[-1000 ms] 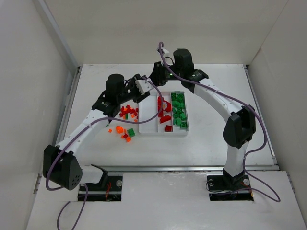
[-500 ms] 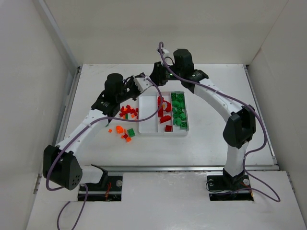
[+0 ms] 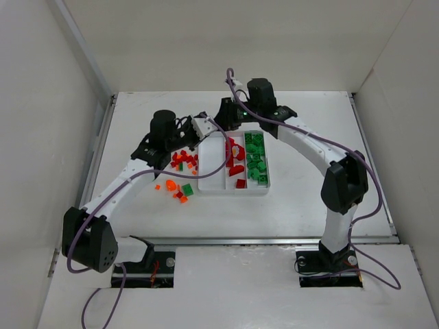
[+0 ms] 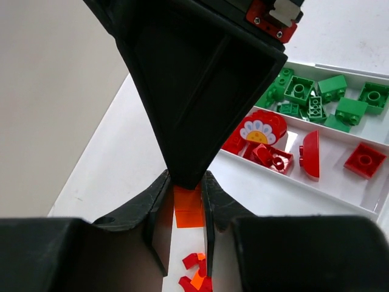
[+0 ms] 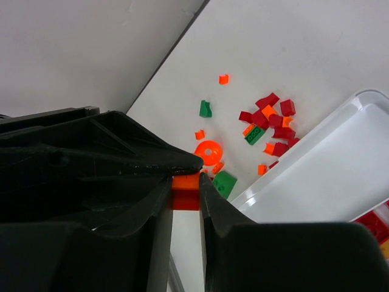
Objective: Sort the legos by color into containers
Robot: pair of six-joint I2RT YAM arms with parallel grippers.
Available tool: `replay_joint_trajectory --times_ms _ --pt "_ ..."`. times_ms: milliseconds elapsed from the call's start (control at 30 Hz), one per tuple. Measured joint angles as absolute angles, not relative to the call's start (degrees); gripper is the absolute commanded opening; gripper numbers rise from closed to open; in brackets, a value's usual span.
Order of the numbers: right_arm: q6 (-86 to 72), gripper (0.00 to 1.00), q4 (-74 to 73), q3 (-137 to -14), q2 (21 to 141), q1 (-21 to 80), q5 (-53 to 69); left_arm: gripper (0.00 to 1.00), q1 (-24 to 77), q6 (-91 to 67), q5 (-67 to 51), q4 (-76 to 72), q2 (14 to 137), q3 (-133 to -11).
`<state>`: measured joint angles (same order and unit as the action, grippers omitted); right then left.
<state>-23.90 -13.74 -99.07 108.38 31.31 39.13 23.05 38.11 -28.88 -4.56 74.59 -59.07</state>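
Both clamped on one orange brick [image 4: 188, 213], the left gripper [image 4: 184, 204] and right gripper [image 5: 185, 190] meet tip to tip aloft by the tray's [image 3: 233, 191] far-left corner, loose legos [image 3: 182, 160] crowding the table [image 3: 302, 199] along its left edge.

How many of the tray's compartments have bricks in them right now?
2. The middle compartment holds dark red pieces and the right compartment holds green ones. The left compartment looks bare, but its far end is covered.

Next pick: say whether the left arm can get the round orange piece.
Probably not: the left tool is shut on an orange brick the right tool also grips. Nothing covers the round orange piece.
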Motion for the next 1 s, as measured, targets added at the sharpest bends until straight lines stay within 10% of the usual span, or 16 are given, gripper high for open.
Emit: replay_joint_trajectory --times_ms 767,1000 --pt "-23.6 0.00 -12.4 -97.2 103.6 26.8 31.9 0.00 18.0 42.7 -24.2 7.4 72.8 -51.5" --pt "-16.9 0.13 -21.5 -106.4 120.7 31.2 30.2 0.00 16.1 40.1 -26.7 6.7 72.8 -51.6"
